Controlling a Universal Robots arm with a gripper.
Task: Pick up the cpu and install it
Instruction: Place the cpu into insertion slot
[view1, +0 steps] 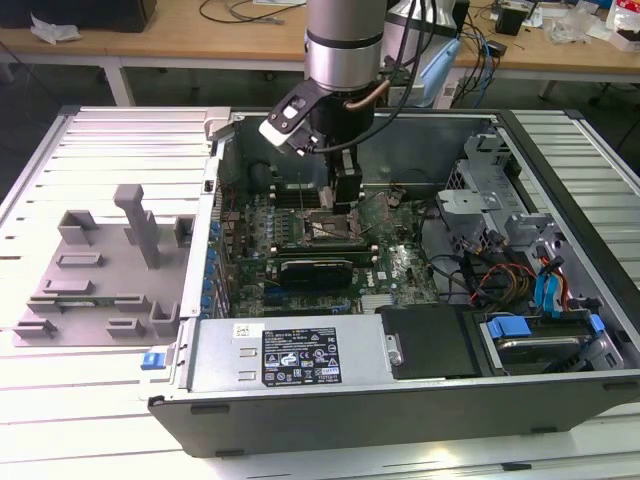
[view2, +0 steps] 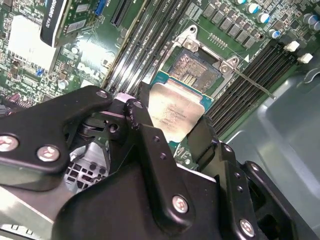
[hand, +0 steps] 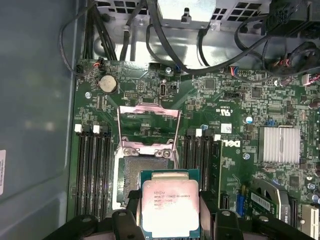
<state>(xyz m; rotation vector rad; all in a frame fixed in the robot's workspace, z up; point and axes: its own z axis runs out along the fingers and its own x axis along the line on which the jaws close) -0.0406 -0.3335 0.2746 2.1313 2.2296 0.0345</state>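
Gripper (view2: 175, 125) clenched on the cpu (view2: 176, 112): two black, bolted fingers (view2: 150, 145) pinch it by opposite edges. The chip lies flat, its matte silver plate facing up toward both wrist cameras. It is square, with no real long axis, and its teal rim runs roughly parallel to the edges of the socket (hand: 145, 175). In the first wrist view the cpu (hand: 171, 210) overlaps the socket's near edge, with the dark contact field exposed beyond it. Chip and socket do not touch; the chip is held above it.

The socket's bare metal retention frame (hand: 148, 117) stands flipped open. Long black memory slots (hand: 92, 170) flank it on both sides on the green motherboard (hand: 250, 100), which also carries a finned silver heatsink (hand: 279, 145).

In the exterior view the arm (view1: 345, 40) reaches down into a grey computer case (view1: 447, 376) lying open on a slatted pale table (view1: 100, 130). A grey moulded fixture (view1: 100, 270) sits on the exterior view's left. Wooden benches (view1: 180, 40) strewn with cables stand behind.
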